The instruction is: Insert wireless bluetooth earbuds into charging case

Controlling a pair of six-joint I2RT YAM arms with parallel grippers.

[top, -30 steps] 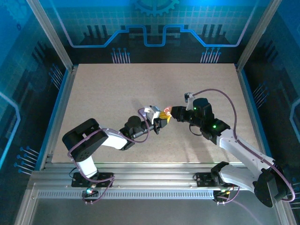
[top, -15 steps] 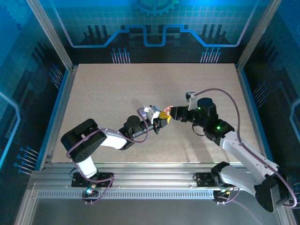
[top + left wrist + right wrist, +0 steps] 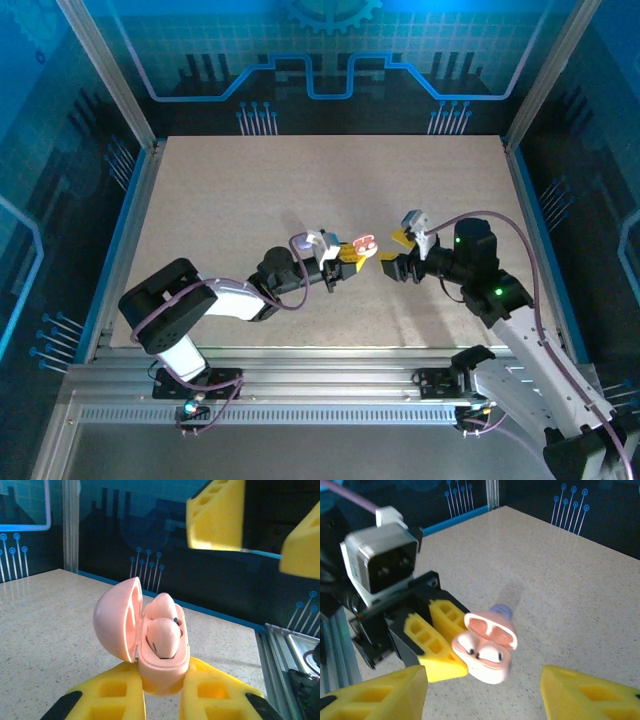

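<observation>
**Two-arm station, charging case presented between the arms.** The left fingers point(image 3: 347, 255) are closed on the base of a pink charging case point(image 3: 363, 245). They hold it clear of the counter point(image 3: 250, 190), near the counter's middle.

In the left wrist view the yellow fingers point(image 3: 112, 697) pinch the lower body of the case point(image 3: 162, 667) from both sides. The long axis of the case runs outward in line with these fingers, away from the wrist and toward the right arm.

The lid point(image 3: 117, 620) is swung open to one side on its hinge. The open face is turned toward the right wrist camera.

Both earbuds point(image 3: 162, 635) are seated in the case, side by side along its long axis, rounded ends outward. In the right wrist view they appear as two pale lobes point(image 3: 480, 650) below the raised lid point(image 3: 492, 627).

The right fingers point(image 3: 400, 237) are spread wide and hold nothing. They face the case, near it but not touching.

A small lavender object point(image 3: 501, 611) is partly visible behind the lid.
</observation>
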